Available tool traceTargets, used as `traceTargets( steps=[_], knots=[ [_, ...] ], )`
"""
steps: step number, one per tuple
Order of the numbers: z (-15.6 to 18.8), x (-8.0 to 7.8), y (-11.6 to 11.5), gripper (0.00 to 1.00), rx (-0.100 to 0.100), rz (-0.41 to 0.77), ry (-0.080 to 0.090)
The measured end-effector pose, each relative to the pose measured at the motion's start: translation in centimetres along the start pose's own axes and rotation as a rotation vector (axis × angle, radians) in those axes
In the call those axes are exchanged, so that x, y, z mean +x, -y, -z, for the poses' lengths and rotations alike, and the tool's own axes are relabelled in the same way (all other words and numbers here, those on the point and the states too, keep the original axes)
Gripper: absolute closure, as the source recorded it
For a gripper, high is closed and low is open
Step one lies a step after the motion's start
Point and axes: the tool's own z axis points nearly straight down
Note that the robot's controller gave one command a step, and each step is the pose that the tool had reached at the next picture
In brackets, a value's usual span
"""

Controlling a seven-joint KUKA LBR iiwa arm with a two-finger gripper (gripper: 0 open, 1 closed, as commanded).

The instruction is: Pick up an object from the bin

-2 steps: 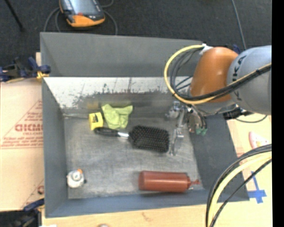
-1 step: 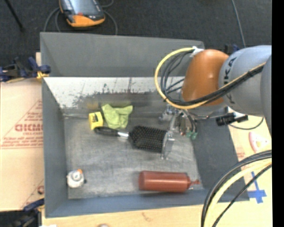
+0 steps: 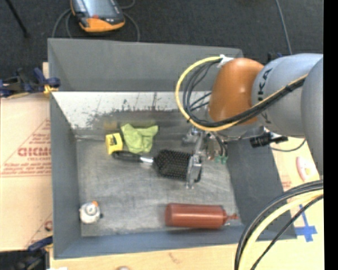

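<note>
My gripper (image 3: 192,172) hangs in the right half of the bin, its metal fingers pointing down at the right end of a black hairbrush (image 3: 172,163). The brush lies flat with its bristled head toward the gripper and its thin handle running left. Whether anything sits between the fingers is unclear. A dark red bottle (image 3: 196,216) lies on its side near the front wall, below the gripper.
A yellow-green crumpled cloth (image 3: 138,137) and a yellow tape measure (image 3: 114,142) lie at the back left, by the brush handle. A small white and grey round thing (image 3: 90,211) sits in the front left corner. The arm with its orange cover and cables stands over the bin's right back.
</note>
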Motion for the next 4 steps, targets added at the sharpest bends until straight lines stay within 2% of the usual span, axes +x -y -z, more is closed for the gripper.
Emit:
traceTargets(
  steps=[1,2,4],
  knots=[
    [-4.1,0.8,-0.1,0.0,-0.005,-0.196,0.006],
    [-4.3,-0.2,-0.6,1.0,0.001,-0.102,0.032],
    [-4.0,-0.2,-0.6,1.0,0.001,-0.102,0.028]
  ],
)
